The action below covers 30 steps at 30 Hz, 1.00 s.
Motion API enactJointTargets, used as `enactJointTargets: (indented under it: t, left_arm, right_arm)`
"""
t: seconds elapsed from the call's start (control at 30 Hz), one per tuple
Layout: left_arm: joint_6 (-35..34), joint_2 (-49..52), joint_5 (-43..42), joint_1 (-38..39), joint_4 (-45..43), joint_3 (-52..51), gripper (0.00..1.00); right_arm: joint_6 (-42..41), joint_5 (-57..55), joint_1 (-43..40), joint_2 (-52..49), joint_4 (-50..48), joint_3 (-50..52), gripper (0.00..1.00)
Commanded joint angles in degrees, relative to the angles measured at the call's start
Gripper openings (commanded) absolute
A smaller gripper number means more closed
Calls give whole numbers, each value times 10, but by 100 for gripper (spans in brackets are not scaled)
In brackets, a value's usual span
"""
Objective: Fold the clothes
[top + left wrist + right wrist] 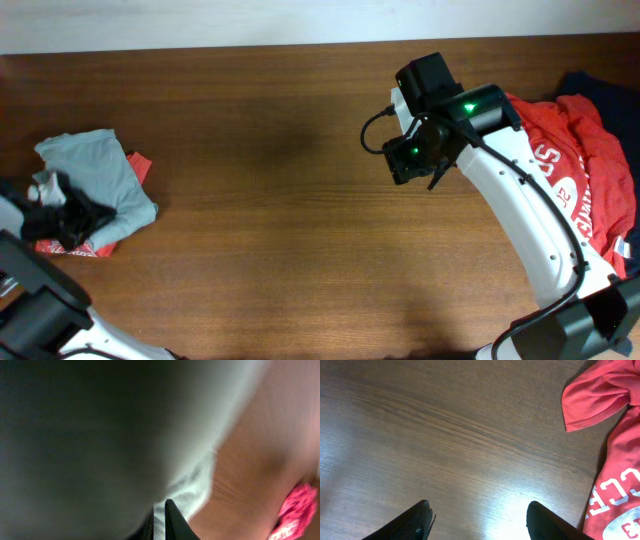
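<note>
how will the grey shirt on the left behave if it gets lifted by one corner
The grey shirt is crumpled in soft folds, so it will likely hang limp rather than hold shape. It looks thin, so probably light. It lies partly on a red shirt, which may drag along.

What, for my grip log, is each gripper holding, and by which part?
Left gripper pinches the grey-blue T-shirt by a bunched fold near its edge; right gripper, open over the table, holds nothing.

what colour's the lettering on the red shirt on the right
White lettering on the red shirt; best in the right wrist view.
</note>
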<state>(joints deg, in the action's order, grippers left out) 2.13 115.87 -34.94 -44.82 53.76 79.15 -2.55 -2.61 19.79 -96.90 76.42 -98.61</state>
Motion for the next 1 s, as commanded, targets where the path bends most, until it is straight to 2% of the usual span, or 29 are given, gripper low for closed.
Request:
enactJointTargets:
  t: [0.0,0.13,0.2,0.3,0.5,0.57,0.63,0.8,0.9,0.97]
  left_arm:
    - [-51,20,-5,-47,-16,-19,11]
    - [-54,23,-41,-72,-28,-31,13]
    - [-53,23,-50,-76,-28,-31,21]
    - [-50,23,-75,-74,-28,-31,22]
    - [30,14,-208,-58,-22,-29,25]
    - [51,-4,-212,-44,-21,-29,26]
    - [69,-32,-203,-25,-22,-28,27]
    - [83,-132,-101,55,-28,-11,28]
    - [83,-197,-19,116,-42,-9,30]
    - [83,-243,50,172,-51,-9,33]
  right_arm:
    - [2,-11,-4,4,3,-7,66]
    - [2,-11,-4,4,3,-7,66]
    - [2,-11,-4,4,3,-7,66]
    - [2,-11,-4,4,3,-7,66]
    - [2,-11,-4,4,3,-7,66]
    - [2,-11,-6,4,1,-7,66]
    - [-2,-11,-12,4,0,-7,66]
    - [-25,-5,-44,4,-2,-7,67]
    - [-39,6,-71,4,-6,-7,74]
    - [-39,27,-92,4,-12,-7,84]
